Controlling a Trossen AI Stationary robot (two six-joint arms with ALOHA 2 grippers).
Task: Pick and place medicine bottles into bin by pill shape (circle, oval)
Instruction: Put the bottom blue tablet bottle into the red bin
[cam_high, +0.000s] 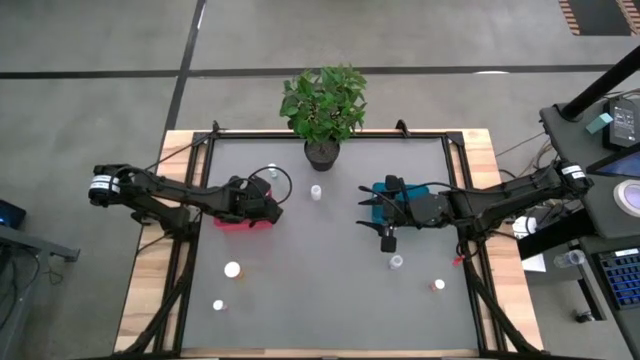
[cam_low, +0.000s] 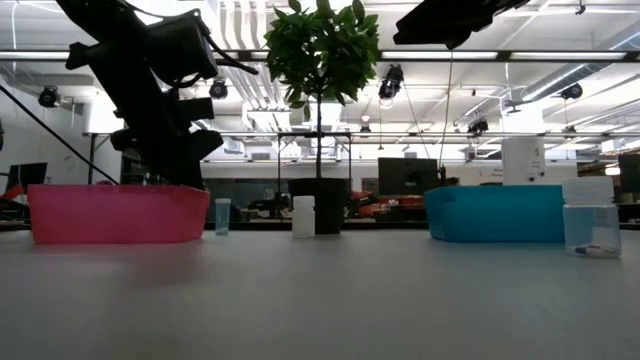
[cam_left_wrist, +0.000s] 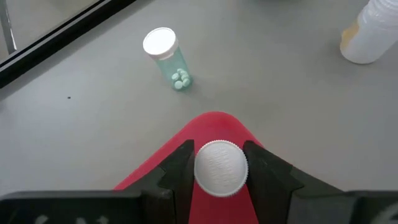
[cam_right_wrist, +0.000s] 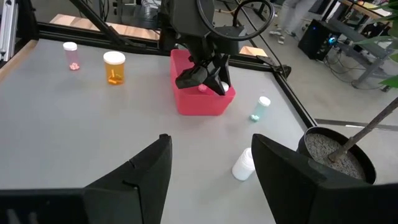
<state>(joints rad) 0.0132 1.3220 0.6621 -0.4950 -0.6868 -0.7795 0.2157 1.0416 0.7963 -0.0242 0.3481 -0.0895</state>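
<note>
The left gripper (cam_left_wrist: 221, 163) clamps a white-capped bottle (cam_left_wrist: 221, 168) above the red bin (cam_left_wrist: 214, 124). The bin's rim lies directly beneath, with open table beyond. The right gripper (cam_right_wrist: 211, 163) hangs wide and empty.

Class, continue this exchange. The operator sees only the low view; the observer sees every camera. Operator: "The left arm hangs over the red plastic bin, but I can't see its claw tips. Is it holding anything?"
Observer: Yes. The left claw is shut on a white-capped medicine bottle, directly above the red plastic bin.
Operator: And the right claw? I only see a dark shape overhead.
Observer: The right claw is open and empty, beside the teal-blue plastic bin.
Operator: What is in the clear bottle next to the red bin?
Observer: The clear white-capped bottle holds small pale green pills.
</note>
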